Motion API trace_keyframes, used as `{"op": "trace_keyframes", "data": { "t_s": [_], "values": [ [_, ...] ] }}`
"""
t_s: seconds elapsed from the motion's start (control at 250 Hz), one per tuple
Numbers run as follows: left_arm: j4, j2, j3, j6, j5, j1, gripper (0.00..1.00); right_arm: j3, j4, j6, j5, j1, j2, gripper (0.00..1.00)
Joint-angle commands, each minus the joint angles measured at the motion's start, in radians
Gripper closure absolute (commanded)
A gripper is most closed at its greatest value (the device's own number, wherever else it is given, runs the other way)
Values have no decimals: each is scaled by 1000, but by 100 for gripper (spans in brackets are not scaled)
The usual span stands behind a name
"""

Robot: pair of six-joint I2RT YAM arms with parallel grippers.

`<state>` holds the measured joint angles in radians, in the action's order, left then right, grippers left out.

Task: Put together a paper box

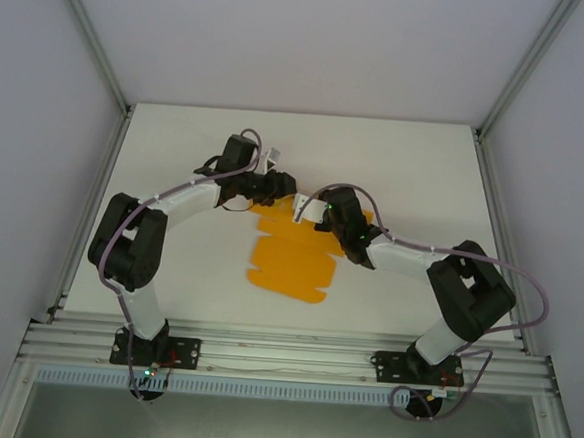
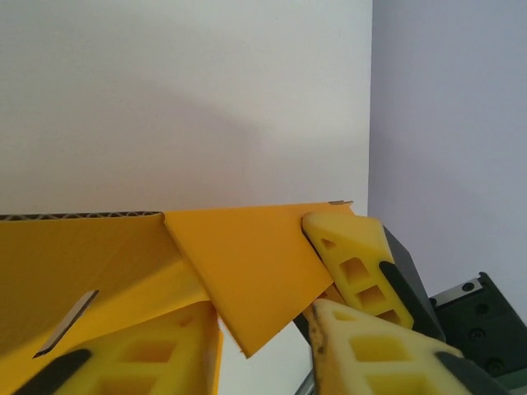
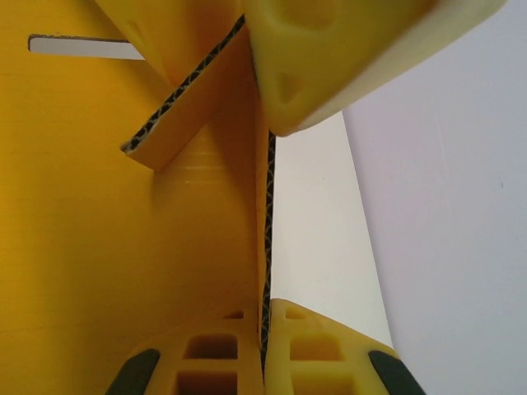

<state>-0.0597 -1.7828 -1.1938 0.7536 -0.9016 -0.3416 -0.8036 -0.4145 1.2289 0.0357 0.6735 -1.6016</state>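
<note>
- The paper box (image 1: pixel 289 264) lies at the middle of the white tabletop (image 1: pixel 425 178), between the two arms. It is a bright orange die-cut sheet, mostly flat, with its near edge notched.
- The far end of the sheet sits under both wrists. The left gripper (image 1: pixel 277 190) and the right gripper (image 1: pixel 324 217) are at the middle of the far edge, close to each other.
- Left wrist view: the left gripper (image 2: pixel 268 329) has its yellow fingers (image 2: pixel 140 362) spread, one on each side of a raised orange flap (image 2: pixel 247 271).
- The flap stands tilted between the fingers. The left finger touches the card. A strip of white tabletop (image 2: pixel 206 99) shows between the flap's lower edge and the right finger.
- A third yellow finger (image 2: pixel 354 255) stands just beyond the flap, at its far edge. The arm it belongs to cannot be told.
- A narrow slot (image 2: pixel 70 322) is cut in the orange panel to the left of the flap.
- Right wrist view: the right gripper (image 3: pixel 265 317) has its fingers (image 3: pixel 321 350) pressed together on an upright wall of the paper box (image 3: pixel 99 230). The corrugated edge of the card runs straight up from between them.
- A short flap (image 3: pixel 193 103) folds off this wall at an angle, with its fluted edge exposed.
- A white slot (image 3: pixel 82 47) shows in the orange panel near the top left.
</note>
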Motion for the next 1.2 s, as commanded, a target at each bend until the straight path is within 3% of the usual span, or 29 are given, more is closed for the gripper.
{"op": "trace_keyframes", "data": {
  "t_s": [0.0,0.072,0.164,0.216,0.284,0.416,0.5,0.596,0.691,0.803,1.075,1.199],
  "values": [
    [94,-9,-2,40,-42,-37,70,11,-79,4,-71,34,14,100],
    [85,-4,0,36,-41,-38,77,14,-78,4,-49,34,20,100],
    [33,15,-1,-6,-4,-36,76,24,-91,1,-24,35,30,100],
    [-31,34,-5,-51,51,-34,66,34,-92,-5,-21,34,42,100],
    [-84,72,6,-103,114,-26,61,45,-85,-23,-19,34,60,100],
    [-90,180,89,-134,175,33,38,57,-70,-31,12,26,86,100],
    [-113,276,159,-163,269,84,33,66,-70,-55,13,9,111,100],
    [-144,380,238,-223,396,129,13,57,-18,-120,-42,-26,157,100],
    [-148,453,317,-260,490,171,0,37,81,-201,-165,-74,216,100],
    [-118,467,369,-289,457,211,0,-10,213,-288,-335,-134,270,100],
    [52,327,378,-330,323,213,6,-24,245,-302,-340,-136,280,100],
    [164,282,390,-358,156,213,13,-13,205,-307,-302,-135,284,100]
  ]
}}
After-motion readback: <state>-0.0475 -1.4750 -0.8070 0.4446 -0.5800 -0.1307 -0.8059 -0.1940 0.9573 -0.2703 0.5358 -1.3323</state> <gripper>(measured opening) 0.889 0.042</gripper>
